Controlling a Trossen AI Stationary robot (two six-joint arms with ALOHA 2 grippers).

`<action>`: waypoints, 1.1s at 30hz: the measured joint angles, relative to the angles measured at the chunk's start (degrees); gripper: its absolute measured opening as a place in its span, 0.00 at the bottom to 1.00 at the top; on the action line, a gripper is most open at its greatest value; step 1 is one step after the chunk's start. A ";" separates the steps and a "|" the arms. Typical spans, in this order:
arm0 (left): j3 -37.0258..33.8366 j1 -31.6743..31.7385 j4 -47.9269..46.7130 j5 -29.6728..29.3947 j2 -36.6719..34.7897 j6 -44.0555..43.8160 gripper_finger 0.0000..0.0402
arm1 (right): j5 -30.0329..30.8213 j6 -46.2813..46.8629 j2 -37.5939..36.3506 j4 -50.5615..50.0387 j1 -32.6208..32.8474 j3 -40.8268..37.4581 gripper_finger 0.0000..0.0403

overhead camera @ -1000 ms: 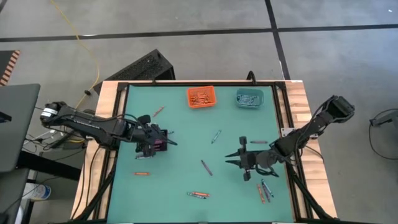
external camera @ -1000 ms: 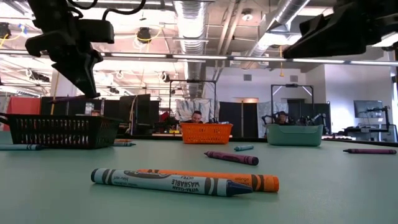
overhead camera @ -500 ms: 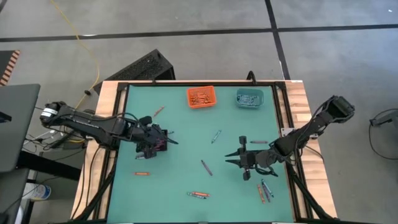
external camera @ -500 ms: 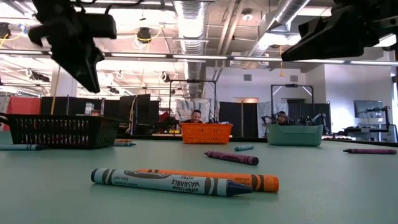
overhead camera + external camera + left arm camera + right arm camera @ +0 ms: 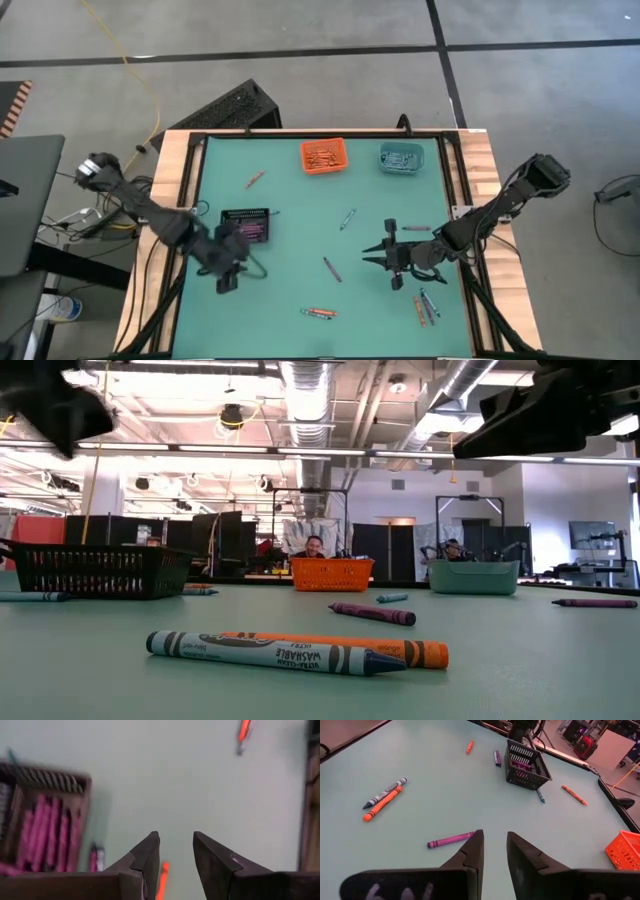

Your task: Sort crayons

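Left gripper (image 5: 232,272) has swung off the black bin (image 5: 245,226), jaws apart.

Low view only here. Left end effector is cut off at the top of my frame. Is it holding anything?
Observer: No. The left wrist view shows the left end effector open and empty, above the table near the black bin.
Operator: What's in that bin? I only see its side wall.
Observer: Pink-purple crayons, lying side by side.
Operator: And the right side?
Observer: The right end effector is open and empty too, with a purple crayon on the table ahead of it.
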 joint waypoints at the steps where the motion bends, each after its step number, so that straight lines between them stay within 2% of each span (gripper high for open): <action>1: -0.88 -2.34 -0.02 -1.37 0.47 -2.45 0.27 | -0.02 0.00 0.00 -0.03 0.00 0.00 0.21; 6: -5.06 -10.84 -0.39 -6.46 4.82 -10.55 0.27 | -0.91 0.44 0.00 -0.29 0.00 0.00 0.21; 11: -6.61 -14.13 -3.43 -9.33 9.84 -12.62 0.27 | -0.92 0.44 0.00 0.15 -0.07 0.00 0.21; 23: -6.62 -11.99 -6.12 -11.72 23.17 -8.17 0.27 | -0.92 0.42 0.00 0.40 -0.17 0.00 0.21; 33: -6.49 -8.26 -6.45 -11.23 25.00 -4.79 0.27 | -0.92 0.44 0.00 0.04 -0.17 0.00 0.21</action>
